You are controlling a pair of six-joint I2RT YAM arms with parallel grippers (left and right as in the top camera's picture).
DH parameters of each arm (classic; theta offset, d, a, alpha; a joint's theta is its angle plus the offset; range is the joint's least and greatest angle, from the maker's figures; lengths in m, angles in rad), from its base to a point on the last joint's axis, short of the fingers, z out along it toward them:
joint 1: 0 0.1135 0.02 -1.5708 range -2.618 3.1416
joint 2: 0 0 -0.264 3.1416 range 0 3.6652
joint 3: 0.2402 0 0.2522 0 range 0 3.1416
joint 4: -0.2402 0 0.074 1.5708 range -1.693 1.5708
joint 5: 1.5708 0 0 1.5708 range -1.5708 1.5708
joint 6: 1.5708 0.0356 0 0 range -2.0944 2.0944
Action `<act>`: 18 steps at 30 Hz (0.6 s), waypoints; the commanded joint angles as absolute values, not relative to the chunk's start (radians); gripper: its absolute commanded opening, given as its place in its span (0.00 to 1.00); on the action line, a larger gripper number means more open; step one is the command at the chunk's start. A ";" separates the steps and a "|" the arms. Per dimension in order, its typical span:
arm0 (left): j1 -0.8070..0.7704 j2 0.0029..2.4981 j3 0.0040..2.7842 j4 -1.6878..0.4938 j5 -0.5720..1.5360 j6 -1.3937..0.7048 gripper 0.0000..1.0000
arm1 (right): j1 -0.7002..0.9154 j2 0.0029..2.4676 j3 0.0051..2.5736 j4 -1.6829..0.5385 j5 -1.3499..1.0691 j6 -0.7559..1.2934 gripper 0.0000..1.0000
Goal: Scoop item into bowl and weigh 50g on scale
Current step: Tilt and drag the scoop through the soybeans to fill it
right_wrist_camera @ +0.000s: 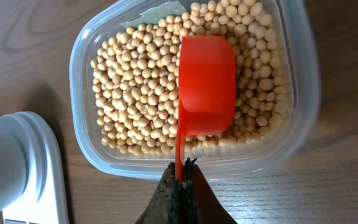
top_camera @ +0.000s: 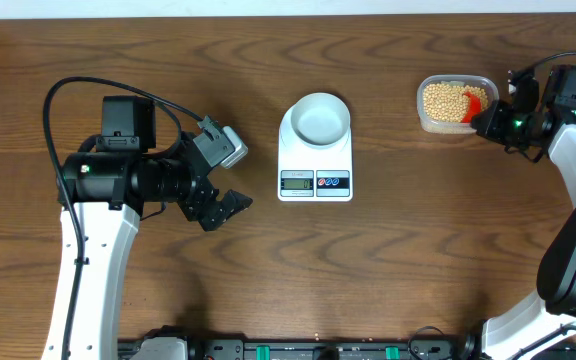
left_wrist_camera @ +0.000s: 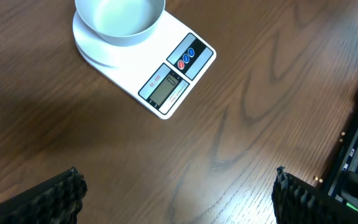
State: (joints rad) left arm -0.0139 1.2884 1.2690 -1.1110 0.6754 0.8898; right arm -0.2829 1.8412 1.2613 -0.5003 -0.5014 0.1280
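Right jaws pinch scoop (right_wrist_camera: pixel 205 87) handle at tub (right_wrist_camera: pixel 76 68) rim; left jaws wide, empty, near scale (left_wrist_camera: pixel 126 73).

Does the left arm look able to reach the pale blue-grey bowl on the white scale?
Probably yes: the left gripper has open jaws, only bare wooden table lies between it and the bowl, and the right gripper holds a red scoop at the clear plastic tub.
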 commanded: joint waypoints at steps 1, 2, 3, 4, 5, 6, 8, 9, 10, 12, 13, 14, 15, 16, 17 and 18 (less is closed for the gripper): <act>-0.010 1.287 1.284 -1.114 0.688 0.886 0.98 | -0.296 1.869 1.262 -0.503 -0.538 0.164 0.01; -0.010 1.287 1.284 -1.114 0.688 0.886 0.98 | -0.302 1.869 1.262 -0.505 -0.564 0.164 0.01; -0.010 1.287 1.284 -1.114 0.688 0.886 0.98 | -0.309 1.869 1.262 -0.505 -0.596 0.164 0.01; -0.010 1.287 1.284 -1.114 0.688 0.886 0.98 | -0.318 1.869 1.262 -0.505 -0.634 0.164 0.01; -0.010 1.287 1.284 -1.114 0.688 0.886 0.98 | -0.325 1.869 1.262 -0.506 -0.656 0.164 0.01; -0.010 1.287 1.284 -1.114 0.688 0.886 0.98 | -0.334 1.869 1.262 -0.507 -0.677 0.164 0.01; -0.010 1.287 1.284 -1.114 0.688 0.886 0.98 | -0.351 1.869 1.262 -0.513 -0.695 0.169 0.01; -0.010 1.287 1.284 -1.114 0.688 0.886 0.98 | -0.358 1.869 1.262 -0.516 -0.697 0.178 0.01; -0.010 1.287 1.284 -1.114 0.688 0.886 0.98 | -0.366 1.869 1.262 -0.517 -0.704 0.183 0.01; -0.010 1.287 1.284 -1.114 0.688 0.886 0.98 | -0.377 1.869 1.262 -0.516 -0.736 0.184 0.01; -0.010 1.287 1.284 -1.114 0.688 0.886 0.98 | -0.381 1.869 1.262 -0.515 -0.744 0.184 0.01; -0.010 1.287 1.284 -1.114 0.688 0.886 0.98 | -0.384 1.869 1.262 -0.516 -0.744 0.185 0.01; -0.010 1.287 1.284 -1.114 0.688 0.886 0.98 | -0.386 1.869 1.262 -0.516 -0.744 0.186 0.01; -0.010 1.287 1.284 -1.114 0.688 0.886 0.98 | -0.385 1.869 1.262 -0.516 -0.744 0.186 0.01; -0.010 1.287 1.284 -1.114 0.688 0.886 0.98 | -0.385 1.869 1.262 -0.516 -0.744 0.186 0.01; -0.010 1.287 1.284 -1.114 0.688 0.886 0.98 | -0.384 1.869 1.262 -0.516 -0.744 0.187 0.01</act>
